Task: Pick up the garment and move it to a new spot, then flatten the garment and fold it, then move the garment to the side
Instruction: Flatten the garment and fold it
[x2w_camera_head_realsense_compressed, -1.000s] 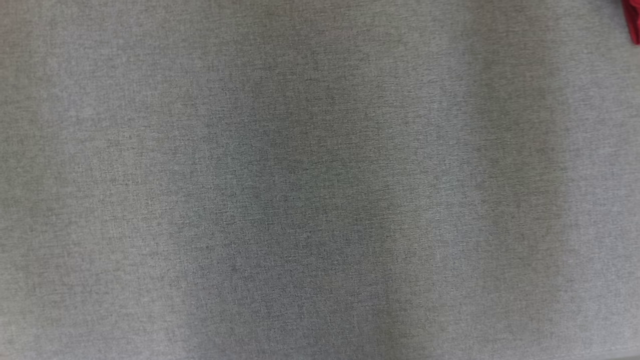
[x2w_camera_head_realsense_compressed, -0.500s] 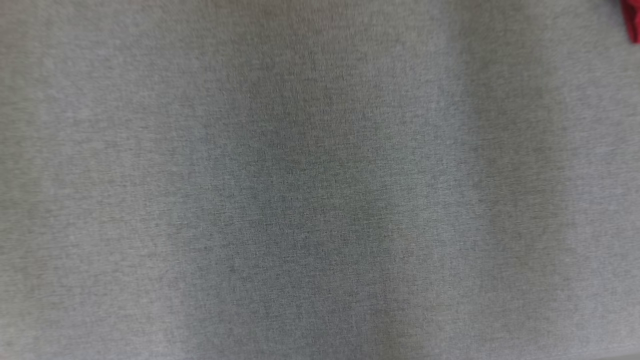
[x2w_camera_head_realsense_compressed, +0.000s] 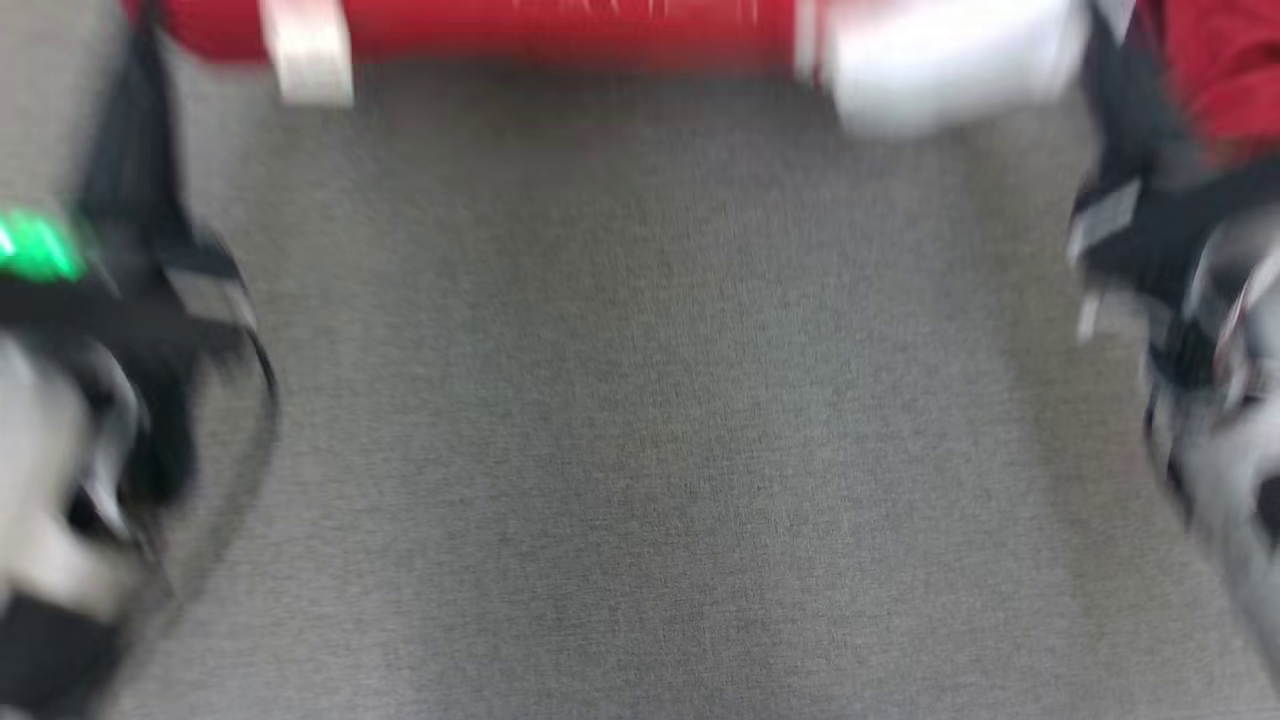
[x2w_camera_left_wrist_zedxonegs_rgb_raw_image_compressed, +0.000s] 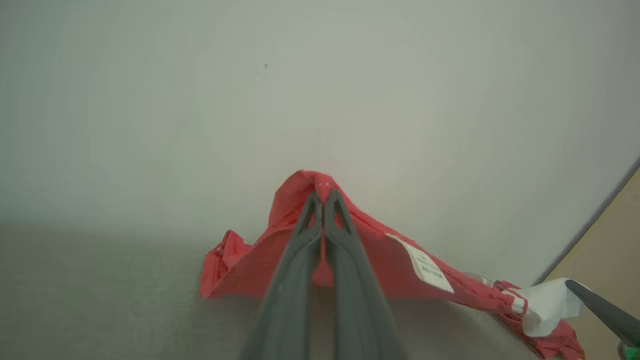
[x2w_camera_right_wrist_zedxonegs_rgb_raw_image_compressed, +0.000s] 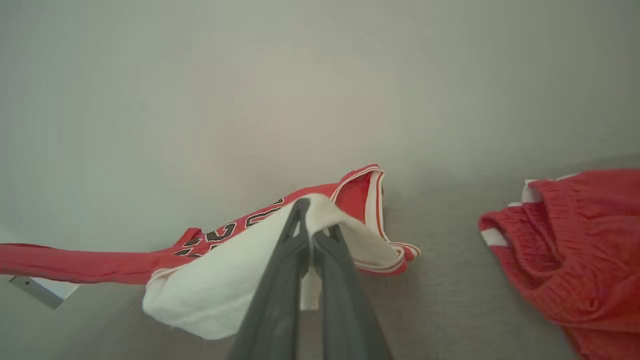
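Observation:
The garment (x2w_camera_head_realsense_compressed: 560, 25) is a red jersey with white trim, black lettering and a white part, stretched as a blurred band across the top of the head view. My left gripper (x2w_camera_left_wrist_zedxonegs_rgb_raw_image_compressed: 322, 197) is shut on a red fold of the garment (x2w_camera_left_wrist_zedxonegs_rgb_raw_image_compressed: 390, 260), lifting it into a peak. My right gripper (x2w_camera_right_wrist_zedxonegs_rgb_raw_image_compressed: 312, 220) is shut on the white part of the garment (x2w_camera_right_wrist_zedxonegs_rgb_raw_image_compressed: 225, 280), near a red armhole with a white edge. In the blurred head view the left gripper (x2w_camera_head_realsense_compressed: 145, 40) rises at the left edge and the right gripper (x2w_camera_head_realsense_compressed: 1110, 50) at the right edge.
The grey fabric surface (x2w_camera_head_realsense_compressed: 640, 400) lies below and between the arms. A second red piece with an elastic waistband (x2w_camera_right_wrist_zedxonegs_rgb_raw_image_compressed: 565, 250) lies on it to the right of my right gripper, also at the head view's top right (x2w_camera_head_realsense_compressed: 1220, 80). A pale wall stands behind.
The head view has shifted and blurred: the camera moved. Before it showed bare grey fabric and a red scrap at top right; now both arms and the stretched garment are in it.

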